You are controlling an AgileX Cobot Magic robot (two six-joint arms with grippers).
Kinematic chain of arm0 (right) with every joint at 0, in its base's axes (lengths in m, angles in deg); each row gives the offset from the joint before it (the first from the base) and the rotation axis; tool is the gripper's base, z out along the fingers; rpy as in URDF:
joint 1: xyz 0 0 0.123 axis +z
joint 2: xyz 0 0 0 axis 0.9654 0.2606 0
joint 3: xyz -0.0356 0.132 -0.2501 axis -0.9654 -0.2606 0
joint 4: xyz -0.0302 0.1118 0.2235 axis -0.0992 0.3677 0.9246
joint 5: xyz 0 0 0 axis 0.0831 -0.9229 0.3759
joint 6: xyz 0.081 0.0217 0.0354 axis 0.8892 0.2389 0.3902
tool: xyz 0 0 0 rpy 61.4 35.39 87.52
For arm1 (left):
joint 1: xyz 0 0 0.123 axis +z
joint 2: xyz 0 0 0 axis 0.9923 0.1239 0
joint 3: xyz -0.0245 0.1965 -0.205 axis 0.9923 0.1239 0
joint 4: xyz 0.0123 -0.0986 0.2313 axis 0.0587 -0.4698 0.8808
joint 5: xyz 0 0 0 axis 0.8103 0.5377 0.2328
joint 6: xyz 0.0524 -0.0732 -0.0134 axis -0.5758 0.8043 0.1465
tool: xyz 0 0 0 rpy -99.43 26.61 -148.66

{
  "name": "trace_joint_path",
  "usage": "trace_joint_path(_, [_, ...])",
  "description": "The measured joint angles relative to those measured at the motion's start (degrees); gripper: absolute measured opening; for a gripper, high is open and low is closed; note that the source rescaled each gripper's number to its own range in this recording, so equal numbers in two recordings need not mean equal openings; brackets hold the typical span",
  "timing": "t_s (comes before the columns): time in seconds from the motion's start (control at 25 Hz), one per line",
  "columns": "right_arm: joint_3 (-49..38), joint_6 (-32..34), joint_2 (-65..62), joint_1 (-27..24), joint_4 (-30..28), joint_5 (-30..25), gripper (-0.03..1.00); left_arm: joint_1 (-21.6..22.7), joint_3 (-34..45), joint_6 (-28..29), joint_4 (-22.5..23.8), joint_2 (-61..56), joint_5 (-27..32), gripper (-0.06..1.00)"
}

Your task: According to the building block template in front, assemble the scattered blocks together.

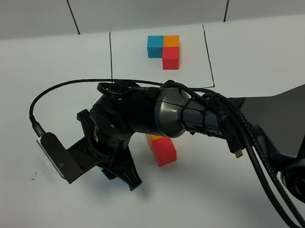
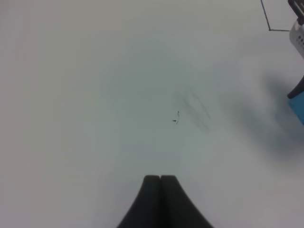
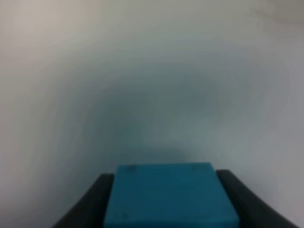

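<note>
The building block template [image 1: 164, 49] is a blue, orange and red L inside a black drawn frame [image 1: 110, 56] at the back. A loose red cube [image 1: 164, 150] lies mid-table with a loose orange cube [image 1: 155, 138] touching its far side, mostly hidden by my right arm. My right gripper [image 1: 118, 179] reaches across to the left of them and is shut on the loose blue cube [image 3: 168, 195], low over the table. That cube also shows in the left wrist view [image 2: 299, 107]. My left gripper [image 2: 160, 179] is shut and empty above bare table.
The white table [image 1: 55, 216] has small dark marks [image 2: 176, 117] near its left side. My right arm's black body and cables [image 1: 238, 133] cover the middle and right of the table. A corner of the drawn frame [image 2: 269, 21] shows in the left wrist view.
</note>
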Motion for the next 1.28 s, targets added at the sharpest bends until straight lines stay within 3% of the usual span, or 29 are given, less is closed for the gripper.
trace_joint_path(0.52, [0.0,-1.1,1.7,-5.0,0.0,-0.4,0.43,0.0,0.1,0.0,0.0,0.0,0.0,0.0])
trace_joint_path(1.28, [0.0,2.0,1.7,-5.0,0.1,-0.6,0.43,0.0,0.1,0.0,0.0,0.0,0.0,0.0])
